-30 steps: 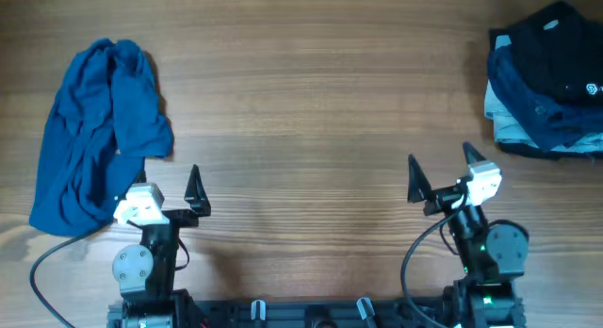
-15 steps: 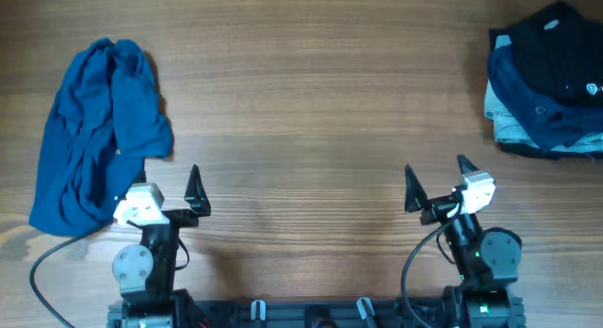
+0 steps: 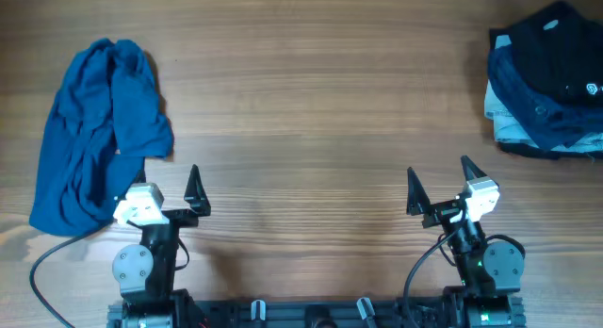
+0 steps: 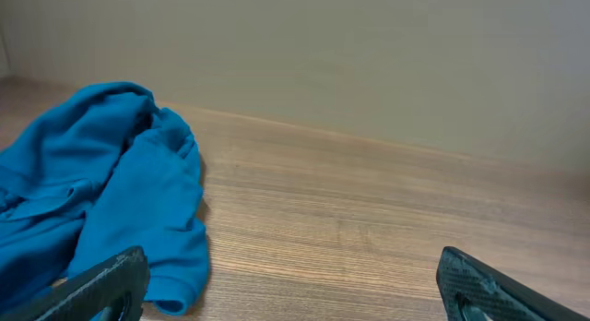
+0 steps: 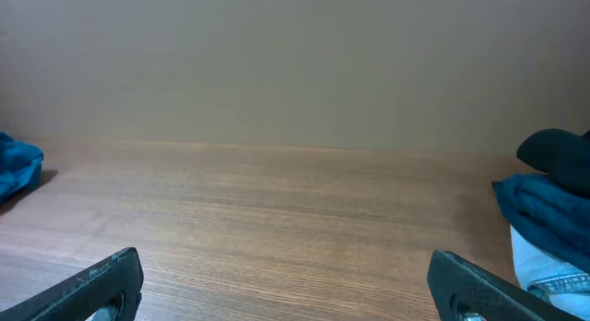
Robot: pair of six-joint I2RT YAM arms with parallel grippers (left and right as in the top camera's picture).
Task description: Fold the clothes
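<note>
Drift at the right claw (image 3: 437,170) only: nudged sideways and back toward its base against a second ago, fingers wide apart, nothing held. No change at the left claw (image 3: 165,182), likewise spread wide and empty, parked at the edge of the bright blue garment (image 3: 94,139). Untouched as before, the black T-shirt (image 3: 556,41), lying on top of the navy and pale blue stack (image 3: 537,125) at the far right edge of the tabletop (image 3: 311,92) (well apart from both claws). Folding not begun; probably a settling move before a reach rightward.
</note>
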